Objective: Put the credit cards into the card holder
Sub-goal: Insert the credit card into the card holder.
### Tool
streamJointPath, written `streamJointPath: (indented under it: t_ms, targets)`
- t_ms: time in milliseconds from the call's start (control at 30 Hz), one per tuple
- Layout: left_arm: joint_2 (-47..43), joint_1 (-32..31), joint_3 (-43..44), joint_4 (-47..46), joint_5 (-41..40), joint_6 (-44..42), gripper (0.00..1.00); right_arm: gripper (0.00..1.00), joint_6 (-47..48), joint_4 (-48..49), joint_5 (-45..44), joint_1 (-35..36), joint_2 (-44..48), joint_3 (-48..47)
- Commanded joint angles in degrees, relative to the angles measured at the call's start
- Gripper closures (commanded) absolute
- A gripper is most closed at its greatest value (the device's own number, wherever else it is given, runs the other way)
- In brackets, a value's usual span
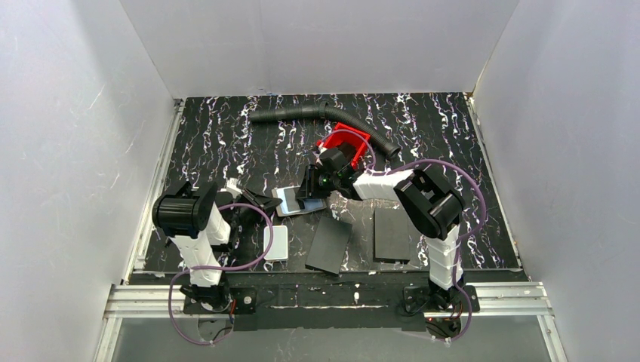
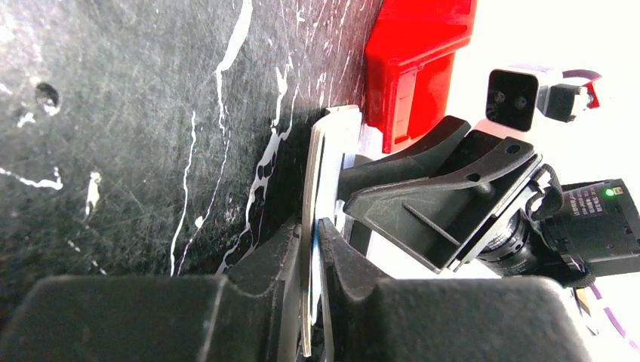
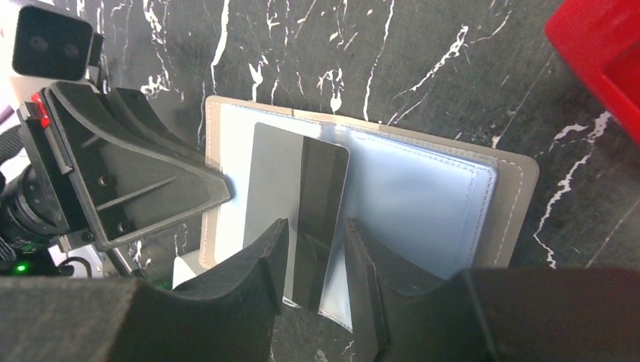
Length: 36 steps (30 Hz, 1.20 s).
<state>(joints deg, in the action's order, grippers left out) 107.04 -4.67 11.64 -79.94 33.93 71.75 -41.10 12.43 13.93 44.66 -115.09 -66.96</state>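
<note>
The card holder point(image 3: 423, 188) lies open on the table, silver-blue inner faces up; it also shows in the top view point(image 1: 293, 200). A grey card point(image 3: 283, 173) with a dark stripe lies flat on its left half. My right gripper point(image 3: 317, 230) hovers just over the card's near end, jaws apart, gripping nothing; in the top view it point(image 1: 309, 188) is above the holder. My left gripper point(image 2: 315, 226) is shut on the holder's left flap point(image 2: 326, 151), seen edge-on, and shows in the top view point(image 1: 266, 202). There is a pale thing by the left arm, too small to tell what it is.
A red tray point(image 1: 343, 143) sits just behind the holder, with a black hose point(image 1: 324, 115) beyond it. Two flat black panels point(image 1: 330, 245) point(image 1: 392, 234) lie near the front. A white rounded box point(image 1: 276, 243) sits in front of the holder. White walls enclose the table.
</note>
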Motion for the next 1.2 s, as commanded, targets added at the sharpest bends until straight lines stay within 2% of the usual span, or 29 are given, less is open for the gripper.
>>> streamJointPath:
  t_ms: [0,167,300,400,633,833,1167]
  targets:
    - [-1.39,0.23,1.1,4.55,0.79,-3.26,0.9,0.58,3.99,-9.61,-3.68,-0.59,0.5,-0.91]
    - [-4.2,0.22,1.36,9.4,0.61,-6.22,0.97,0.6,4.72,-11.02,-3.98,-0.63,0.19,-1.58]
    - [-5.42,0.27,1.65,10.97,0.72,-7.12,0.99,0.54,4.68,-10.95,-4.31,-1.06,1.1,-1.04]
    - [-5.29,0.27,1.97,11.03,1.02,-6.97,0.99,0.54,4.93,-11.66,-4.34,-1.24,1.15,-1.4]
    - [-5.19,0.27,2.14,11.04,1.45,-6.84,1.0,0.66,5.19,-10.47,-2.49,-1.17,-0.13,-1.65]
    - [-5.57,0.19,2.2,11.06,1.62,-6.81,1.0,0.85,5.53,-9.9,-1.46,-0.51,-0.49,-2.56]
    - [-5.85,0.1,2.92,11.03,2.17,-6.68,1.0,0.91,5.72,-5.83,2.11,1.05,-1.39,-3.79]
